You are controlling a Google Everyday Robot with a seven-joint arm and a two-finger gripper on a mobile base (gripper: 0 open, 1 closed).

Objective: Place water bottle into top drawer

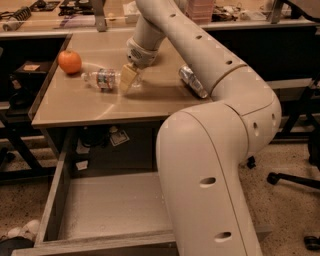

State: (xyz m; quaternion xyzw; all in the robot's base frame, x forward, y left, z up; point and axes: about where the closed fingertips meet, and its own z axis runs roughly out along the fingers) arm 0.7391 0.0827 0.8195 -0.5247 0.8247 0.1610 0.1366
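The water bottle [103, 78] lies on its side on the tan table top [75, 107], white cap pointing left, label band in the middle. My gripper [128, 78] is low over the table at the bottle's right end, its cream tip in front of the bottle's base. The top drawer [107, 202] is pulled out wide below the table's front edge, and the part of its grey bottom that shows is bare. My big white arm hides the drawer's right part.
An orange [70, 61] sits on the table just left of the bottle. A silver can [192, 82] lies on the table to the right of the gripper. A cluttered bench [60, 15] runs behind the table. A chair base [295, 180] stands on the floor at right.
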